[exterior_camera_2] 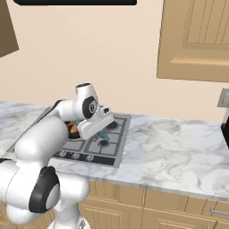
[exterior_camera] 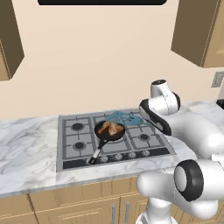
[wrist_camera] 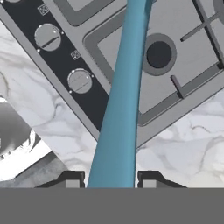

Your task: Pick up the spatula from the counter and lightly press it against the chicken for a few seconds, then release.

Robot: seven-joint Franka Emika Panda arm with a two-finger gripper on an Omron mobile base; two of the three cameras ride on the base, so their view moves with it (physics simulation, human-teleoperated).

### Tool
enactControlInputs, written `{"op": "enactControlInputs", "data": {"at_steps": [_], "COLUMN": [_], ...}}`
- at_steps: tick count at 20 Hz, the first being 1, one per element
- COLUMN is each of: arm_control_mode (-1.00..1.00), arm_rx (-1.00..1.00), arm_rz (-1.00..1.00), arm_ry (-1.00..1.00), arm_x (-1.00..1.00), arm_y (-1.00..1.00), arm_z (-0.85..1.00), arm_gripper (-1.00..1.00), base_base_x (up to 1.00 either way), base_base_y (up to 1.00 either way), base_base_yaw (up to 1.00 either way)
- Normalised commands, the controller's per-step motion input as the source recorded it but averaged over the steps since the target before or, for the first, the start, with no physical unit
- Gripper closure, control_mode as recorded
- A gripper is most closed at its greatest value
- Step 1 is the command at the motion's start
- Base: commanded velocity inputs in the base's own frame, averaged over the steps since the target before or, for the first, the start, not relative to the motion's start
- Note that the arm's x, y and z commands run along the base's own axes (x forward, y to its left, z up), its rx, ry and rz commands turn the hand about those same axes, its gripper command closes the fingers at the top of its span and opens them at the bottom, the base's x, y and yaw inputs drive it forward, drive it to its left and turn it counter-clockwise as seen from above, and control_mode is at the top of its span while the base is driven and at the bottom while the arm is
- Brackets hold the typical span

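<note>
step: spatula carried over, press on the chicken not yet made
gripper: gripper [wrist_camera: 110, 180] closed on the teal spatula [wrist_camera: 122, 96], handle clamped between both fingertips [wrist_camera: 72, 179], grasp sits low on the handle
spatula: off the tabletop [exterior_camera: 26, 144]; head [exterior_camera: 120, 117] hangs by the far rim of the pan [exterior_camera: 99, 133], handle runs off to the pan's right toward the hand
chicken: chicken [exterior_camera: 112, 128] lies in the middle of the pan, nothing touching it
pan: on the stove [exterior_camera: 74, 148], its handle points toward the stove's front edge
gap: head looks above and just beyond the chicken; exact height can't be told
how to do it: draw the head back over the pan's middle, come down slowly, blade flat on the meat
force: light only, since a long handle levers hard and the pan may slide or tip
hold: keep still for a few seconds, then lift straight up before opening
</note>
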Motion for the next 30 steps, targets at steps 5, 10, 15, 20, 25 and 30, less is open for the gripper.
{"op": "enactControlInputs", "data": {"at_steps": [5, 10, 15, 20, 25, 30], "arm_control_mode": [-1.00, -1.00, -1.00, -1.00, -1.00, -1.00], "arm_rx": [-0.04, -0.01, 0.00, -0.01, 0.00, 0.00], "arm_rz": [0.00, 0.01, 0.04, 0.05, 0.01, 0.00], "arm_ry": [0.12, 0.04, 0.00, 0.00, 0.00, 0.00], "arm_x": [0.20, 0.18, 0.11, 0.17, 0.27, 0.20], "arm_y": [0.11, 0.06, 0.00, 0.00, 0.00, 0.00], "arm_z": [-0.09, 0.00, 0.00, -0.07, -0.05, -0.02], "arm_gripper": [1.00, 1.00, 1.00, 1.00, 1.00, 1.00], "base_base_x": [0.00, 0.00, 0.00, 0.00, 0.00, 0.00], "base_base_y": [0.00, 0.00, 0.00, 0.00, 0.00, 0.00], "base_base_yaw": [0.00, 0.00, 0.00, 0.00, 0.00, 0.00]}}
